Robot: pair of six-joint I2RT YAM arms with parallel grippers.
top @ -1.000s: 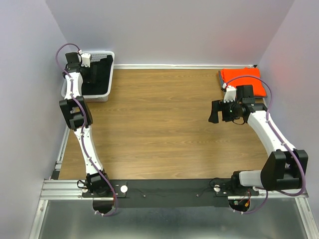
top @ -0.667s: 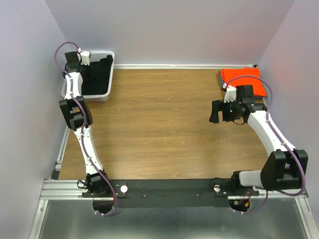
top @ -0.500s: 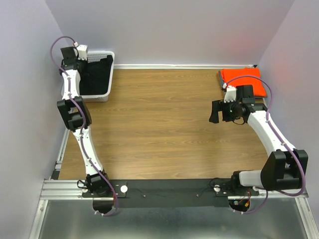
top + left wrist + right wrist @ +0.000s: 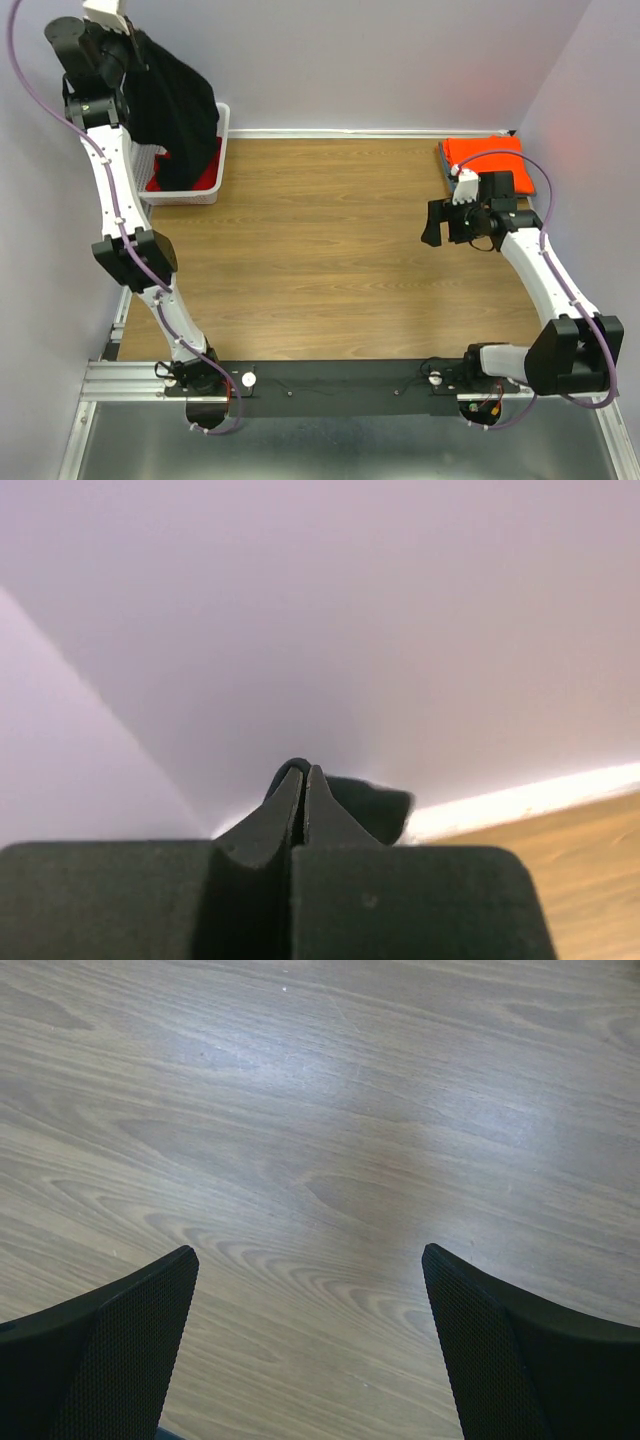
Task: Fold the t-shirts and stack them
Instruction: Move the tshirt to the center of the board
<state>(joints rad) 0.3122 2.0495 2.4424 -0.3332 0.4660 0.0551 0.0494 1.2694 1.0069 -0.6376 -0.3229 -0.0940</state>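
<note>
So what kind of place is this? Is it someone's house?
Probably not a house, more like a robot practice booth. A left arm and a right arm are bolted to a metal rail, plain walls box in one wooden table, and the left arm holds a black t-shirt over a white basket.

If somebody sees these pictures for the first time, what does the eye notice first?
The large black cloth t-shirt hangs from the shut left pincer, high over the white plastic mesh basket at the far left, where a red cloth shirt lies. A folded bright orange t-shirt sits in the far right corner, near the open right pincer.
</note>
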